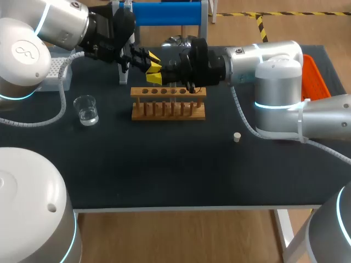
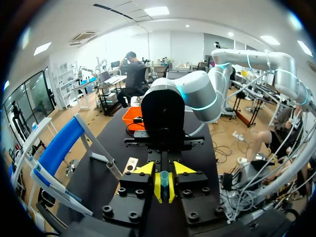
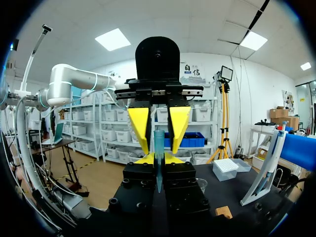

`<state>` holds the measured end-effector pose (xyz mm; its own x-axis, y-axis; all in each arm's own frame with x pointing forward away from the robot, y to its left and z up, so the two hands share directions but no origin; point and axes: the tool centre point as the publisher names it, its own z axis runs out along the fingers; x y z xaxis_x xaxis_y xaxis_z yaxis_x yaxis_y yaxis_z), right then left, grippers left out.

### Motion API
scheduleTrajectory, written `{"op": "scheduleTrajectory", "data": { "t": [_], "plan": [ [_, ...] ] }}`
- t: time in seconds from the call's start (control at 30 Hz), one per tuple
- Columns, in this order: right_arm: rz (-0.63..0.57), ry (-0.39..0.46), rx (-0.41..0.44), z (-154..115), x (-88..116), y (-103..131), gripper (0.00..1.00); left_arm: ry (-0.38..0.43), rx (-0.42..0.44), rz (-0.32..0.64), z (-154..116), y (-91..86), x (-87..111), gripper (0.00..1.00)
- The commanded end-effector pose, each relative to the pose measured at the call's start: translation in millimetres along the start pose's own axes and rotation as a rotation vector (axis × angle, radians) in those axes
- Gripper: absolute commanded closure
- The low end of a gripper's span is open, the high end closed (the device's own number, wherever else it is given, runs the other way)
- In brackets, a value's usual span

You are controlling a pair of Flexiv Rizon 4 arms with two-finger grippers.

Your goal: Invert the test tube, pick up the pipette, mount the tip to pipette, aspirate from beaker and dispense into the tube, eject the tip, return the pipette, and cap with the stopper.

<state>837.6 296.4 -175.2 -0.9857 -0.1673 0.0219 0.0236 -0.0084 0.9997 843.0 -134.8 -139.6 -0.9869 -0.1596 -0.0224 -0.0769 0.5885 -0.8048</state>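
A clear, bluish test tube (image 3: 158,148) is held in the air above the wooden rack (image 1: 168,103). My right gripper (image 3: 159,158) is shut on it, its yellow tips pressed to both sides. My left gripper (image 3: 159,129) faces it tip to tip, and its fingers stand apart from the tube on either side, open. In the left wrist view the tube (image 2: 164,178) shows end-on between my left gripper's (image 2: 164,169) spread tips. In the head view both grippers, left (image 1: 153,61) and right (image 1: 167,69), meet behind the rack and partly hide the tube.
A glass beaker (image 1: 86,109) with clear liquid stands left of the rack. The small stopper (image 1: 237,137) lies to the rack's right. The white tip box (image 1: 55,71) and the pipette stand (image 1: 123,68) are at the back left, and an orange tray (image 1: 317,76) is at the far right.
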Motion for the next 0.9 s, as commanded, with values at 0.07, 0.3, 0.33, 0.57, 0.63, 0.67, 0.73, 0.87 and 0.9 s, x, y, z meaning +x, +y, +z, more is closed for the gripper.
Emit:
{"op": "scheduleTrajectory", "data": {
  "t": [0.07, 0.3, 0.33, 0.57, 0.63, 0.67, 0.73, 0.87, 0.9],
  "plan": [
    [-0.005, -0.003, 0.009, -12, 4, -3, 1.00, 0.004, -0.004, -0.002, -2, -0.6, -0.2, 0.00],
    [-0.004, -0.009, 0.046, -52, 15, -19, 1.00, 0.004, -0.004, -0.002, -2, -0.6, -0.2, 0.00],
    [-0.006, -0.011, 0.052, -58, 17, -21, 1.00, 0.004, -0.004, -0.002, -2, -0.6, -0.2, 0.00],
    [-0.019, -0.023, 0.090, -109, 32, -33, 1.00, 0.004, -0.004, -0.002, -2, -0.6, -0.2, 0.00],
    [-0.017, -0.030, 0.092, -123, 35, -37, 1.00, 0.004, -0.004, -0.002, -2, -0.6, -0.2, 0.00],
    [-0.014, -0.035, 0.091, -131, 37, -39, 1.00, 0.004, -0.004, -0.002, -2, -0.6, -0.2, 0.00],
    [-0.008, -0.047, 0.089, -145, 41, -43, 1.00, 0.004, -0.004, -0.002, -2, -0.6, -0.2, 0.00],
    [0.014, -0.071, 0.089, -176, 46, -55, 1.00, 0.004, -0.004, -0.002, -2, -0.6, -0.2, 0.00],
    [0.018, -0.078, 0.091, -182, 47, -57, 1.00, 0.004, -0.004, -0.002, -2, -0.6, -0.2, 0.00]
  ]
}}
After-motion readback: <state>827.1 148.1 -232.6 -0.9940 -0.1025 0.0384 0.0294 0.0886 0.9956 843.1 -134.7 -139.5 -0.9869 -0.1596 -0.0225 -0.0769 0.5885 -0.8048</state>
